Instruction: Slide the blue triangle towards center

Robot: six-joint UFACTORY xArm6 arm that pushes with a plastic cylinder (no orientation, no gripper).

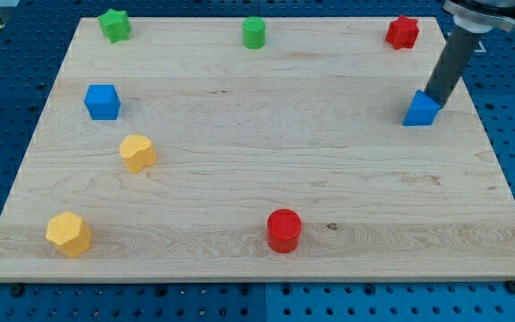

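The blue triangle [421, 109] lies near the right edge of the wooden board [257, 179], in the upper half of the view. My tip [435, 100] is at the triangle's upper right side, touching or nearly touching it. The dark rod slants up from there to the view's top right corner.
A blue cube [102, 101] and a yellow heart-like block [138, 153] sit at the left. A yellow hexagon [68, 233] is at the bottom left, a red cylinder [284, 230] at bottom centre. A green star [113, 24], green cylinder [254, 32] and red star [402, 32] line the top edge.
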